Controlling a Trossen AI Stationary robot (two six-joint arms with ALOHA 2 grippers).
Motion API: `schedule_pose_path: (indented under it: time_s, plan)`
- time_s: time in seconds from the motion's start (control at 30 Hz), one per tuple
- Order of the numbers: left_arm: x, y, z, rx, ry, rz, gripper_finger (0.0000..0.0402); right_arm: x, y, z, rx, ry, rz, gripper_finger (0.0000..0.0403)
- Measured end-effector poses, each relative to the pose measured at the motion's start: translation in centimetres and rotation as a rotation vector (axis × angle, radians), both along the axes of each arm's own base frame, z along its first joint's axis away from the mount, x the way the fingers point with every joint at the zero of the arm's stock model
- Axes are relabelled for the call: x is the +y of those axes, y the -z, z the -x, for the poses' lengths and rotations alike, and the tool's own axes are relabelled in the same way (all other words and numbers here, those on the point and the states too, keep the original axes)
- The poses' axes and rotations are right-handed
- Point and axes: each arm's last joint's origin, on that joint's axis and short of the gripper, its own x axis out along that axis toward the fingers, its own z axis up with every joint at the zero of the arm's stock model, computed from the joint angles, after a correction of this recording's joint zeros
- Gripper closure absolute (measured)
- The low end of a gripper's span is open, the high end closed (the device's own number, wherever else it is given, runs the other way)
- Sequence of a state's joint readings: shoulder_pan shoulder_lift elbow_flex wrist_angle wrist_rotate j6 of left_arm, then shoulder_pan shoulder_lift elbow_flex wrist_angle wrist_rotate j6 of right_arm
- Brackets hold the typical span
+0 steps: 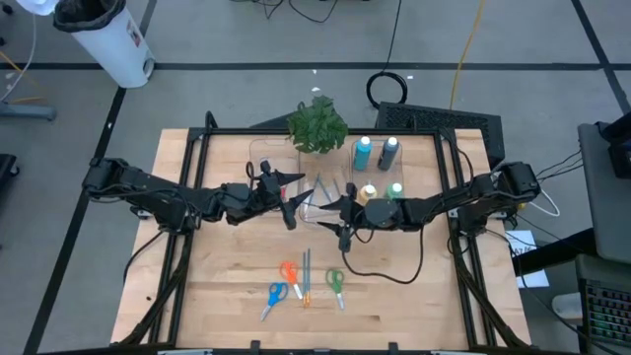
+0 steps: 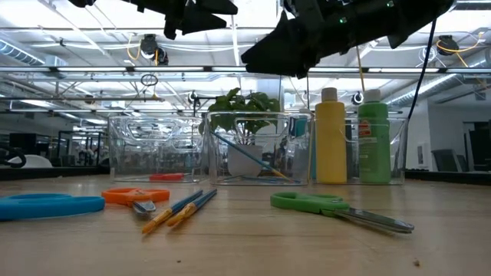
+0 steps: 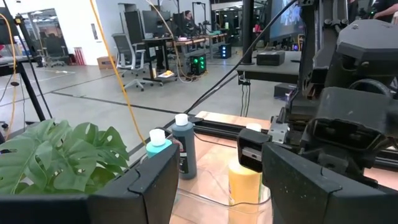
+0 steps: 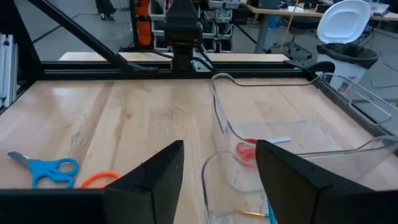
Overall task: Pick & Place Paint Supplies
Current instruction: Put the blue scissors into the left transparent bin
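Observation:
My right gripper (image 1: pixel 340 215) hangs open over the middle clear bin (image 1: pixel 325 192), nothing between its fingers (image 4: pixel 163 168). A brush (image 2: pixel 247 157) leans inside that bin. My left gripper (image 1: pixel 291 197) waits open beside it, above the left bin (image 1: pixel 266 163), where red scissors (image 4: pixel 245 149) lie. The right bin (image 1: pixel 380 170) holds light blue (image 1: pixel 362 150), dark blue (image 1: pixel 389 150), yellow (image 1: pixel 368 194) and green (image 1: pixel 394 190) bottles, all upright. On the near table lie orange scissors (image 1: pixel 288 271), blue scissors (image 1: pixel 274 296), green scissors (image 1: pixel 335 284) and two brushes (image 1: pixel 306 276).
A leafy plant (image 1: pixel 317 123) stands behind the bins at the far edge. A black cable (image 1: pixel 380 271) trails from the right arm across the table, right of the green scissors. Bare wood lies to the left and right of the loose supplies.

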State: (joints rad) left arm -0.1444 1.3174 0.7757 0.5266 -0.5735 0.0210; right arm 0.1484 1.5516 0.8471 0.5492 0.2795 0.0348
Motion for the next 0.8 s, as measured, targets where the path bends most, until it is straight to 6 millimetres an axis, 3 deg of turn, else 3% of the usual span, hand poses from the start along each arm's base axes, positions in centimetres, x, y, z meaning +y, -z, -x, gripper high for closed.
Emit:
schedule_pose_path:
  time_s: [0.27, 0.47, 0.57, 0.8]
  plan:
    - [-0.1, 0.0, 0.0, 0.001, 0.032, 0.000, 0.0167, 2.2, -1.7, 1.1, -0.043, -0.211, -0.019, 0.0209]
    - [-0.1, 0.0, 0.0, 0.001, 0.032, 0.001, 0.0167, 4.9, -1.5, 1.7, -0.014, -0.460, -0.057, 0.0209]
    - [-0.1, 0.0, 0.0, -0.002, 0.035, 0.011, 0.0167, 5.8, -1.0, 2.2, 0.040, -0.490, -0.053, 0.0209]
    - [-1.0, 0.8, -0.2, 0.065, 0.316, 0.083, 0.0167, 7.4, -1.6, 3.4, 0.061, -0.551, -0.051, 0.0209]
